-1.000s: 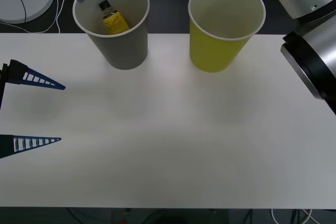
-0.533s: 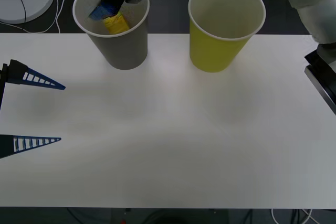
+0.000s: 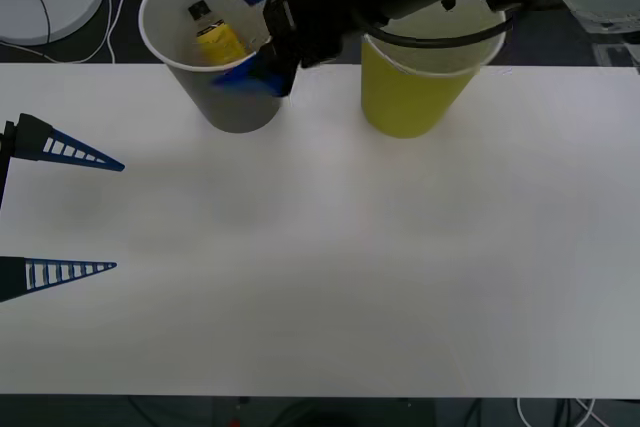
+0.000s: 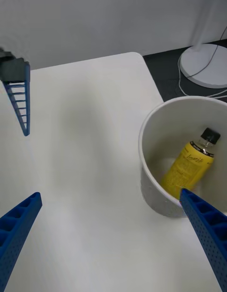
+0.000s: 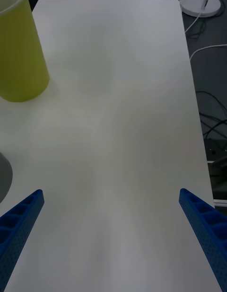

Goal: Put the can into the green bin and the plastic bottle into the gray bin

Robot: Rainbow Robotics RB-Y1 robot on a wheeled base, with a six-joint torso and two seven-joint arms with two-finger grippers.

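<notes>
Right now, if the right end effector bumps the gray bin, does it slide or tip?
Probably tips or skids easily. The gray bin is a tall paper cup, narrower at its base than its rim. It holds just a small bottle leaning against its wall, so little ballast. The open right end effector hangs at its rim.

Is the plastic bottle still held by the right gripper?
No, the plastic bottle lies inside the gray bin, and the open right gripper holds nothing.

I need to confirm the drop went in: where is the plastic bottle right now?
The plastic bottle leans inside the gray bin at the table's back edge, left of centre in the front view, beside the open right gripper.
</notes>
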